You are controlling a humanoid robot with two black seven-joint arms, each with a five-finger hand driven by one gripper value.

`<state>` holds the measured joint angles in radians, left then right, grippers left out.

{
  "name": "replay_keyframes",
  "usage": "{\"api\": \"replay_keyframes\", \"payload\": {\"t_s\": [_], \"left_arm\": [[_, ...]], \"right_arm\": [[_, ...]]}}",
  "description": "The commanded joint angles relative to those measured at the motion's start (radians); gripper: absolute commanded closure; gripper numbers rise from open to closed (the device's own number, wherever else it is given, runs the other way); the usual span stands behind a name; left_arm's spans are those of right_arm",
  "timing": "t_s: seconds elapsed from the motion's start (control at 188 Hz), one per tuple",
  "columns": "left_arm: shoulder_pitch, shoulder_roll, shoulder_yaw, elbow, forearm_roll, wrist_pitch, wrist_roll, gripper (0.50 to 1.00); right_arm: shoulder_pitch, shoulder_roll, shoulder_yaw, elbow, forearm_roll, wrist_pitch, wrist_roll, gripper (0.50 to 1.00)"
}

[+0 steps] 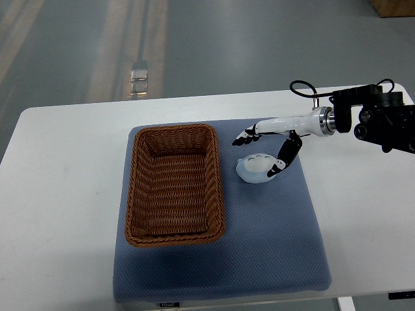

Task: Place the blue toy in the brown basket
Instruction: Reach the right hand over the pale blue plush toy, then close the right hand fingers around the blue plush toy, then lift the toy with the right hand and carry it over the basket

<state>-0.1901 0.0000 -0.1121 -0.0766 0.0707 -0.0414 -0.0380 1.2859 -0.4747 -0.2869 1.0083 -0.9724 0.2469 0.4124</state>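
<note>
Pale-blue toy (255, 168) lies on a blue mat (272, 233) directly beneath the right robot hand (267, 149), whose spread fingers (244, 137) arch over it, thumb tip at its side. Left of the robot hand sits the brown basket (175, 184), on the blue mat.

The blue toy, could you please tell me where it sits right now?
In the top view, the blue toy lies on the blue mat, just right of the brown basket, under the right robot hand.
</note>
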Motion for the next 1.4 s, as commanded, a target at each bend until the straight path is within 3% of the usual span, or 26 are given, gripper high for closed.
{"api": "replay_keyframes", "payload": {"t_s": [0.0, 0.197, 0.427, 0.523, 0.571, 0.581, 0.592, 0.635, 1.061, 1.392], "left_arm": [[0.0, 0.0, 0.0, 0.0, 0.0, 0.0, 0.001, 0.5], [0.001, 0.0, -0.001, 0.0, 0.0, 0.0, 0.001, 0.5], [0.001, 0.0, -0.003, 0.0, 0.0, 0.0, 0.001, 0.5], [0.001, 0.0, -0.003, 0.0, 0.0, 0.0, 0.0, 0.5], [0.001, 0.0, -0.003, 0.0, 0.0, 0.0, 0.001, 0.5], [0.001, 0.0, -0.003, 0.0, 0.0, 0.0, 0.001, 0.5], [0.001, 0.0, -0.003, 0.001, 0.0, 0.0, 0.0, 0.5], [0.001, 0.0, -0.003, 0.001, 0.0, 0.0, 0.0, 0.5], [0.001, 0.0, -0.003, 0.001, 0.0, 0.0, 0.0, 0.5], [0.001, 0.0, -0.003, 0.001, 0.0, 0.0, 0.001, 0.5]], "right_arm": [[-0.005, 0.033, -0.029, -0.01, 0.0, -0.041, -0.003, 0.599], [-0.027, 0.073, -0.06, -0.028, 0.0, -0.083, -0.006, 0.603], [-0.039, 0.08, -0.097, -0.051, -0.008, -0.083, -0.007, 0.675], [-0.039, 0.08, -0.101, -0.057, -0.008, -0.083, -0.01, 0.773], [-0.037, 0.08, -0.103, -0.059, -0.008, -0.084, -0.014, 0.871], [-0.037, 0.08, -0.103, -0.059, -0.008, -0.084, -0.014, 0.871], [-0.034, 0.08, -0.101, -0.059, -0.009, -0.084, -0.014, 0.907], [-0.03, 0.077, -0.101, -0.059, -0.011, -0.086, -0.014, 0.957], [0.167, 0.087, -0.086, -0.057, 0.018, -0.084, -0.012, 0.963], [0.236, 0.323, -0.101, -0.094, 0.13, -0.084, -0.012, 0.912]]}}
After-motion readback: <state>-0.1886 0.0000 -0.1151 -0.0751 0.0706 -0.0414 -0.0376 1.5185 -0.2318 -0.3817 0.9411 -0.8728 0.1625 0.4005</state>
